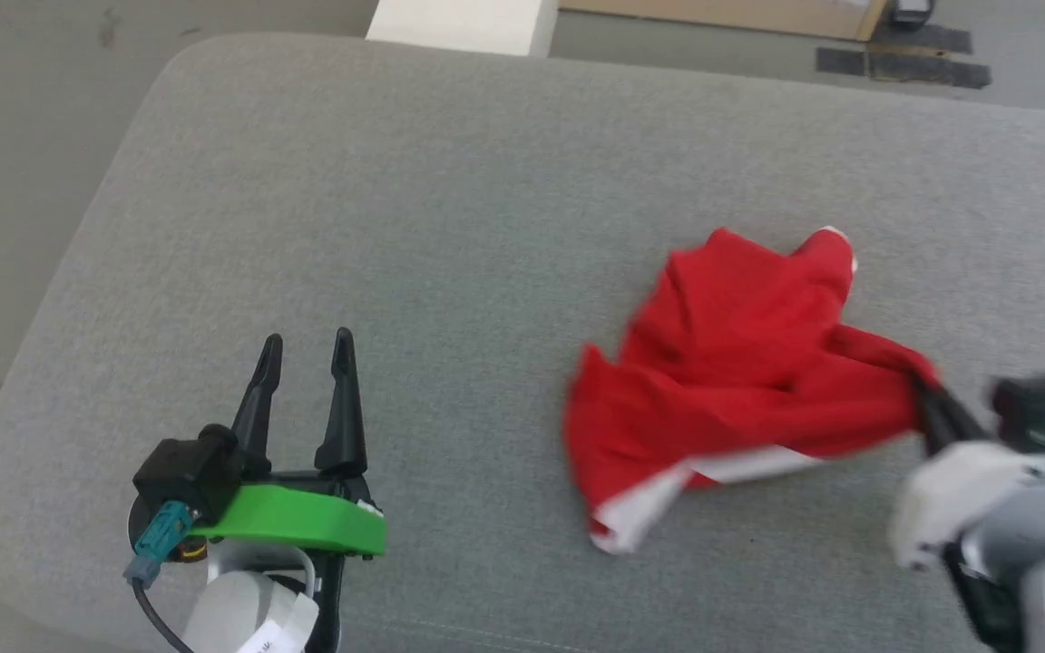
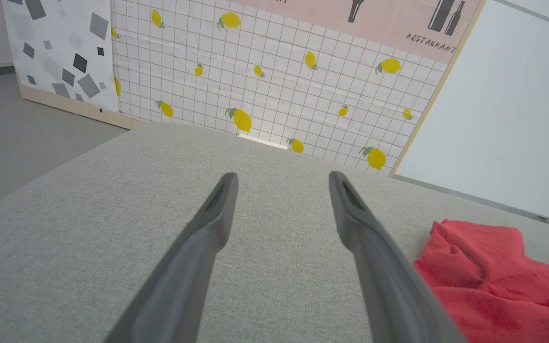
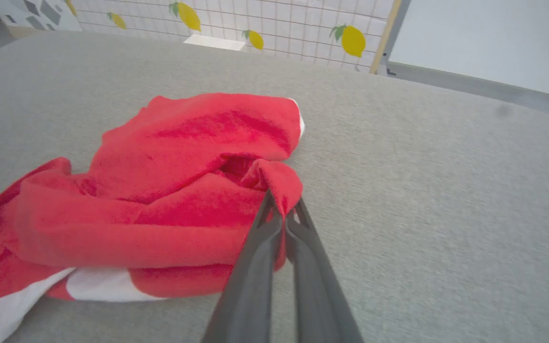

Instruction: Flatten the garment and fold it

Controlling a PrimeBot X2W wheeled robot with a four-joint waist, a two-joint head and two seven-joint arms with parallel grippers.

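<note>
While the left gripper [image 1: 308, 337] hovers wide open and empty, the right gripper [image 3: 282, 207] pinches a fold of the crumpled garment [image 1: 731, 381].

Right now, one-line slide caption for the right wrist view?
Right gripper, jaws shut on a fold of the crumpled red garment, on the grey upholstered surface.

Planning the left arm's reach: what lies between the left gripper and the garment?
Nothing: bare grey cushion separates left gripper from garment, per head view.

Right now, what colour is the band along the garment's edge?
The band is white, against the bright red garment; the head view shows it best.
</note>
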